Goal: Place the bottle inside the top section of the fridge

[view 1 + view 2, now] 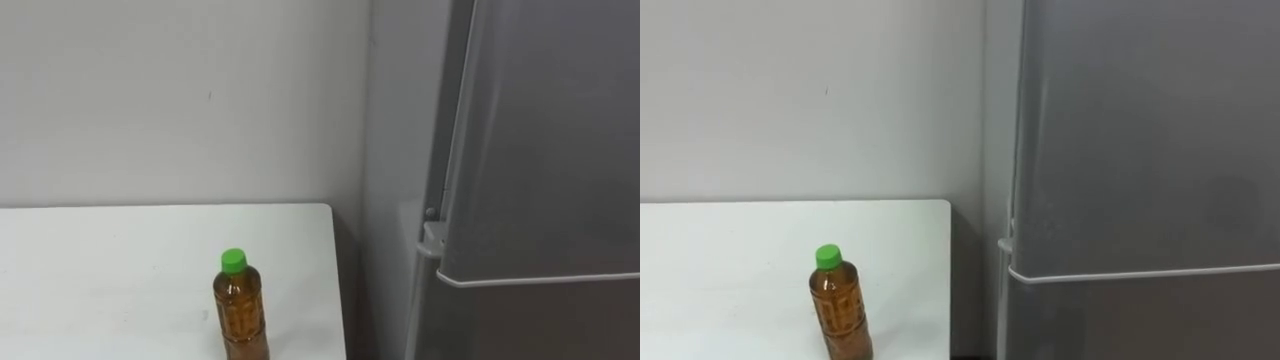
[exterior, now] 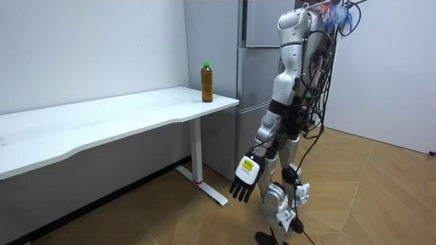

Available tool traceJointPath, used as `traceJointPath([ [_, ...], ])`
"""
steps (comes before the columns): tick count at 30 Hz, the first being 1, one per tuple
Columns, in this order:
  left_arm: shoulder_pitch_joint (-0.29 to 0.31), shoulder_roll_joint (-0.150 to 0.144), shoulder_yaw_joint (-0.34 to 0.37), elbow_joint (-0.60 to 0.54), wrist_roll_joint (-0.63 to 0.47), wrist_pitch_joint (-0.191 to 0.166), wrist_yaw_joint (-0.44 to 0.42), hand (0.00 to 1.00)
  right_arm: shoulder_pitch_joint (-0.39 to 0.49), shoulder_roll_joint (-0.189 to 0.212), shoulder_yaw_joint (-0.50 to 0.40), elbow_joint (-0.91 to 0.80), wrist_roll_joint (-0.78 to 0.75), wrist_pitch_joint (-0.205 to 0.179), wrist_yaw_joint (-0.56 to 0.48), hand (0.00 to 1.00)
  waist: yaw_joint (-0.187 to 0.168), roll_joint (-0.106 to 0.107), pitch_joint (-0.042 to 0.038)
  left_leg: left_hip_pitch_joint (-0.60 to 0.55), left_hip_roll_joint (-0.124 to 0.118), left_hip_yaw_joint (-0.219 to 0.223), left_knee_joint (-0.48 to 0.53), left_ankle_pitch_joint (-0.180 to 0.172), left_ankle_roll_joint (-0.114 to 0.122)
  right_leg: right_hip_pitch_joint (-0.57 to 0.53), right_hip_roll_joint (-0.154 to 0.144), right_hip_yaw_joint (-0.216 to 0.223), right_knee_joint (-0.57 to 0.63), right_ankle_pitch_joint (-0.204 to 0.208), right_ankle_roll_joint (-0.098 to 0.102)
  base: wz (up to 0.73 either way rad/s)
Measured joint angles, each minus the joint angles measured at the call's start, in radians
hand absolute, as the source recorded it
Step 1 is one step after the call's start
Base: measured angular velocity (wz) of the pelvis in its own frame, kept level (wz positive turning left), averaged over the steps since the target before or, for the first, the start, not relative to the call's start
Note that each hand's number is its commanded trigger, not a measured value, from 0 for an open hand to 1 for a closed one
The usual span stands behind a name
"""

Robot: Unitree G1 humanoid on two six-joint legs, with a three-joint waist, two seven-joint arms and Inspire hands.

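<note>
Room view: bottle [image 2: 206,82] above left hand [image 2: 244,178]

A: Light?
B: Even, soft, indoor, from overhead. White table [image 2: 102,122] is bright, not blown out.
A: Shadows?
B: Faint. Dark strip under the table top, dim gap between table and fridge [image 1: 540,150].
A: Glare?
B: Dull sheen on the fridge door, soft shine on the wooden floor [image 2: 381,197]. Nothing harsh.

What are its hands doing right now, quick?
Left hand: open, fingers relaxed, holding nothing, hanging by its side.
Right hand: cannot be told.
</note>
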Motion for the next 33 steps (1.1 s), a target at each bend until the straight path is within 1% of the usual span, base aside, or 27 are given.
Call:
traceJointPath([
  [1, 0.001, 0.000, 0.006, -0.009, -0.020, -0.003, 0.006, 0.00, 0.000, 0.000, 0.001, 0.000, 0.000, 0.000, -0.001, 0.00, 0.001, 0.000, 0.0000, 0.000, 0.000, 0.000, 0.000, 0.000, 0.000, 0.000, 0.000, 0.000, 0.000, 0.000, 0.000, 0.00],
  [2, 0.002, 0.000, 0.022, -0.017, -0.059, -0.014, 0.020, 0.00, 0.000, 0.000, 0.001, 0.000, 0.000, 0.001, -0.004, 0.00, 0.002, -0.001, 0.0002, 0.001, 0.000, 0.000, 0.000, 0.000, 0.000, 0.002, 0.000, 0.000, -0.001, 0.000, 0.000, 0.00],
  [4, -0.004, 0.003, 0.035, -0.032, -0.115, -0.020, 0.036, 0.00, 0.000, 0.000, 0.001, -0.001, -0.002, 0.002, -0.007, 0.00, 0.002, -0.001, 0.0005, 0.005, 0.001, 0.000, 0.000, 0.000, 0.000, 0.005, 0.000, 0.000, -0.002, 0.000, 0.000, 0.00],
  [6, -0.012, 0.006, 0.062, -0.041, -0.183, -0.041, 0.053, 0.00, -0.001, 0.000, -0.001, 0.000, -0.011, 0.001, -0.006, 0.00, 0.002, -0.001, 0.0006, 0.009, 0.000, 0.001, -0.001, 0.000, 0.000, 0.007, -0.002, 0.000, -0.002, 0.000, 0.000, 0.00],
  [7, -0.018, 0.008, 0.063, -0.047, -0.197, -0.046, 0.057, 0.00, -0.001, 0.000, -0.001, 0.000, -0.012, 0.001, -0.005, 0.00, 0.001, -0.001, 0.0006, 0.010, 0.000, 0.001, -0.001, 0.000, 0.000, 0.007, -0.002, 0.000, -0.002, 0.000, 0.000, 0.00],
  [8, -0.020, 0.011, 0.069, -0.061, -0.220, -0.059, 0.068, 0.00, -0.001, 0.000, -0.007, 0.001, -0.014, 0.001, -0.003, 0.00, 0.002, -0.001, 0.0006, 0.011, 0.001, 0.001, -0.001, 0.000, 0.000, 0.006, -0.002, 0.002, -0.001, 0.000, 0.000, 0.00],
  [9, -0.022, 0.011, 0.087, -0.077, -0.240, -0.066, 0.076, 0.00, 0.001, -0.001, -0.017, 0.002, -0.014, 0.002, 0.003, 0.00, 0.002, 0.000, 0.0006, 0.011, 0.001, 0.001, -0.001, 0.000, 0.000, 0.005, -0.002, 0.002, -0.001, 0.000, 0.000, 0.00],
  [10, -0.020, 0.011, 0.098, -0.092, -0.252, -0.066, 0.079, 0.00, 0.003, -0.001, -0.021, 0.001, -0.014, 0.002, 0.004, 0.00, 0.002, 0.000, 0.0005, 0.011, 0.001, 0.002, -0.001, 0.000, 0.000, 0.005, -0.002, 0.002, 0.000, 0.000, 0.000, 0.00],
  [12, -0.018, 0.012, 0.135, -0.153, -0.313, -0.071, 0.106, 0.00, 0.008, -0.004, -0.042, -0.003, -0.015, 0.003, 0.004, 0.00, 0.004, 0.006, -0.0026, 0.015, 0.002, 0.003, -0.007, 0.000, 0.000, 0.004, -0.001, 0.006, 0.001, 0.000, 0.000, -0.02],
  [13, -0.017, 0.012, 0.143, -0.164, -0.327, -0.077, 0.115, 0.00, 0.010, -0.005, -0.046, -0.003, -0.015, 0.003, 0.004, 0.00, 0.005, 0.006, -0.0026, 0.016, 0.001, 0.004, -0.010, 0.000, 0.000, 0.004, -0.001, 0.008, 0.001, 0.000, 0.000, -0.07],
  [14, -0.017, 0.012, 0.164, -0.182, -0.354, -0.092, 0.131, 0.00, 0.012, -0.005, -0.066, -0.004, -0.020, 0.003, 0.004, 0.00, 0.007, 0.009, -0.0026, 0.020, 0.001, 0.004, -0.014, 0.000, 0.000, 0.007, 0.000, 0.012, 0.002, 0.000, 0.000, -0.09],
  [15, -0.016, 0.012, 0.178, -0.208, -0.382, -0.100, 0.148, 0.00, 0.020, -0.006, -0.086, -0.011, -0.035, 0.002, 0.003, 0.00, 0.008, 0.017, -0.0061, 0.025, 0.000, 0.005, -0.017, 0.000, 0.000, 0.010, 0.000, 0.014, 0.002, 0.000, 0.000, -0.08],
  [16, -0.013, 0.012, 0.180, -0.225, -0.399, -0.103, 0.158, 0.00, 0.022, -0.007, -0.094, -0.012, -0.042, 0.001, 0.004, 0.00, 0.008, 0.019, -0.0064, 0.026, 0.001, 0.005, -0.017, 0.000, 0.000, 0.011, 0.001, 0.014, 0.002, 0.000, 0.001, -0.04],
  [17, -0.009, 0.012, 0.182, -0.266, -0.431, -0.107, 0.169, 0.00, 0.024, -0.007, -0.111, -0.012, -0.047, 0.001, 0.003, 0.00, 0.008, 0.023, -0.0061, 0.026, 0.001, 0.005, -0.018, 0.000, 0.000, 0.011, 0.001, 0.011, 0.001, 0.000, 0.001, 0.00],
  [19, -0.009, 0.012, 0.181, -0.322, -0.466, -0.126, 0.186, 0.00, 0.024, -0.007, -0.118, -0.012, -0.053, 0.000, 0.000, 0.00, 0.008, 0.027, -0.0060, 0.025, 0.001, 0.004, -0.019, 0.000, 0.000, 0.011, 0.000, 0.005, 0.001, 0.000, 0.001, 0.00],
  [21, -0.008, 0.012, 0.178, -0.406, -0.507, -0.152, 0.208, 0.00, 0.022, -0.008, -0.119, -0.015, -0.056, -0.004, -0.011, 0.00, 0.008, 0.033, -0.0054, 0.027, 0.001, 0.005, -0.020, 0.000, 0.000, 0.011, 0.000, 0.005, 0.002, 0.000, 0.002, 0.00],
  [23, -0.016, 0.012, 0.176, -0.436, -0.530, -0.179, 0.224, 0.00, 0.022, -0.010, -0.119, -0.016, -0.072, -0.012, -0.019, 0.00, 0.008, 0.036, -0.0022, 0.029, 0.001, 0.005, -0.023, 0.000, 0.000, 0.010, 0.001, 0.008, 0.004, 0.000, 0.002, -0.03],
  [25, -0.015, 0.012, 0.176, -0.489, -0.530, -0.182, 0.243, 0.00, 0.023, -0.011, -0.119, -0.026, -0.087, -0.017, -0.021, 0.00, 0.006, 0.040, -0.0011, 0.027, 0.002, 0.003, -0.024, 0.000, 0.000, 0.007, 0.002, 0.013, 0.007, 0.000, 0.002, -0.05],
  [26, -0.015, 0.012, 0.176, -0.544, -0.530, -0.183, 0.255, 0.00, 0.024, -0.011, -0.119, -0.030, -0.089, -0.019, -0.021, 0.00, 0.007, 0.041, -0.0016, 0.023, 0.002, 0.002, -0.024, 0.000, 0.000, 0.003, 0.002, 0.012, 0.015, 0.000, 0.002, 0.00],
  [27, -0.014, 0.012, 0.177, -0.610, -0.529, -0.186, 0.265, 0.00, 0.025, -0.011, -0.119, -0.037, -0.093, -0.021, -0.021, 0.00, 0.013, 0.036, -0.0024, 0.019, 0.001, 0.002, -0.023, 0.000, 0.000, -0.007, 0.001, 0.011, 0.021, 0.000, 0.002, 0.00],
  [28, -0.015, 0.012, 0.177, -0.640, -0.527, -0.190, 0.269, 0.00, 0.025, -0.011, -0.119, -0.038, -0.096, -0.021, -0.021, 0.00, 0.016, 0.041, -0.0031, 0.018, 0.001, 0.002, -0.022, 0.000, 0.000, -0.008, 0.001, 0.012, 0.021, 0.000, 0.001, -0.04],
  [29, -0.017, 0.013, 0.176, -0.683, -0.525, -0.207, 0.274, 0.00, 0.026, -0.011, -0.119, -0.041, -0.103, -0.022, -0.021, 0.00, 0.020, 0.036, -0.0024, 0.018, 0.001, 0.002, -0.022, 0.000, 0.000, -0.008, 0.001, 0.012, 0.021, 0.000, 0.001, -0.05],
  [30, -0.020, 0.014, 0.176, -0.717, -0.524, -0.215, 0.279, 0.00, 0.032, -0.011, -0.119, -0.043, -0.104, -0.022, -0.021, 0.00, 0.024, 0.036, -0.0028, 0.023, 0.001, 0.001, -0.021, 0.000, 0.000, -0.006, 0.001, 0.013, 0.021, 0.000, 0.001, -0.04],
  [31, -0.021, 0.015, 0.176, -0.732, -0.525, -0.215, 0.284, 0.00, 0.032, -0.011, -0.119, -0.044, -0.104, -0.022, -0.021, 0.00, 0.026, 0.036, -0.0023, 0.027, 0.001, 0.001, -0.022, 0.000, 0.000, -0.004, 0.000, 0.014, 0.021, 0.000, 0.001, -0.06],
  [32, -0.021, 0.018, 0.177, -0.768, -0.529, -0.215, 0.298, 0.00, 0.042, -0.010, -0.119, -0.051, -0.104, -0.022, -0.021, 0.00, 0.027, 0.040, -0.0022, 0.029, 0.001, 0.000, -0.022, 0.000, 0.000, 0.000, 0.000, 0.015, 0.019, 0.000, 0.002, 0.00],
  [33, -0.021, 0.019, 0.182, -0.814, -0.531, -0.215, 0.313, 0.00, 0.047, -0.008, -0.119, -0.057, -0.100, -0.022, -0.021, 0.00, 0.027, 0.040, -0.0023, 0.028, 0.001, -0.003, -0.022, 0.000, 0.001, 0.004, 0.001, 0.015, 0.017, 0.000, 0.002, 0.00],
])
